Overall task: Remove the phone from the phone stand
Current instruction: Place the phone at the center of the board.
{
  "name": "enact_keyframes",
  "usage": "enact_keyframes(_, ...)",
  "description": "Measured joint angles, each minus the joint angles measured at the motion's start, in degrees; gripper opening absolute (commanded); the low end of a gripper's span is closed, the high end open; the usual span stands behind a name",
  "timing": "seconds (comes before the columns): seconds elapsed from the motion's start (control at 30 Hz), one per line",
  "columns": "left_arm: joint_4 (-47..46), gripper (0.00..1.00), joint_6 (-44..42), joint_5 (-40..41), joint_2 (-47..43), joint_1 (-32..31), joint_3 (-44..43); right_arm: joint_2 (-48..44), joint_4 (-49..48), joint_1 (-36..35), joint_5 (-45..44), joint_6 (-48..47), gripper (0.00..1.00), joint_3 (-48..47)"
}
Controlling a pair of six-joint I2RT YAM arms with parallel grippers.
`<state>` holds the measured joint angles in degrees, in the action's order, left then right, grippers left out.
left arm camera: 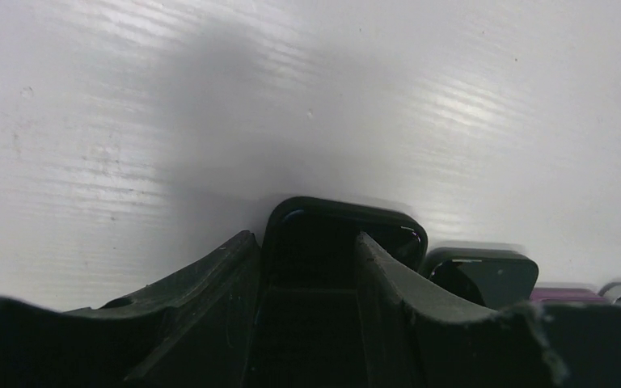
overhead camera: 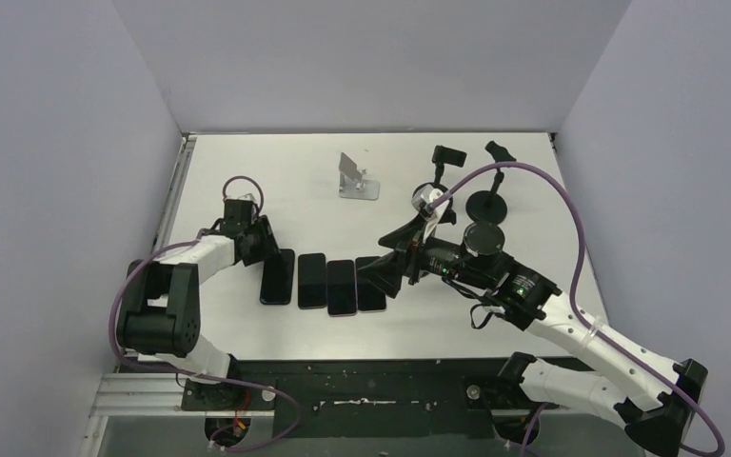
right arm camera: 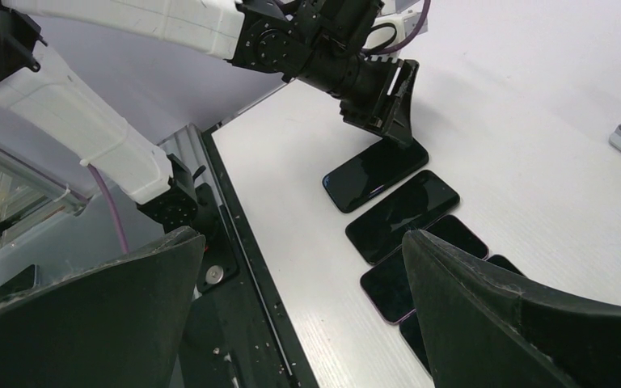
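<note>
Right gripper [right arm camera: 303, 238]: fingers wide apart, holding nothing, beside the other phones [right arm camera: 404, 210]. Left gripper [left arm camera: 303, 236]: jaws narrowly apart over the far end of the phone [right arm camera: 372, 174], which lies flat, leftmost in its row, long axis near-to-far, well apart from the bare phone stand [overhead camera: 357, 181]. Judged stiff, light, glossy-slick, breakable; grip the long side edges.

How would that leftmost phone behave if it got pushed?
The leftmost phone looks like a rigid slab, so it probably won't bend. Lying flat on the smooth table, it should slide rather than tip or roll. Its glossy face may be slippery.
</note>
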<state>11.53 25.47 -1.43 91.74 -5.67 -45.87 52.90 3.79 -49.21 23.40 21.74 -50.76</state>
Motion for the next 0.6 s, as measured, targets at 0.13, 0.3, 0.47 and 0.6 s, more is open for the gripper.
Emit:
enact_keyframes(0.13,-0.57,0.48,2.27,-0.52,-2.82,-0.79,2.97,0.24,-0.28,-0.02,0.0,0.2,1.0,0.02)
enact_keyframes(0.3,-0.42,0.48,4.42,-1.25,-5.18,-0.79,5.11,0.31,-0.31,-0.33,0.02,0.59,1.0,0.15)
enact_keyframes(0.47,0.0,0.48,6.1,-1.86,-5.75,-0.81,5.49,0.37,-0.31,-0.39,0.0,1.07,1.0,0.17)
enact_keyframes(0.6,-0.04,0.48,8.57,-2.03,-7.34,-1.44,6.67,0.37,-0.31,-0.44,-0.02,1.33,1.0,0.17)
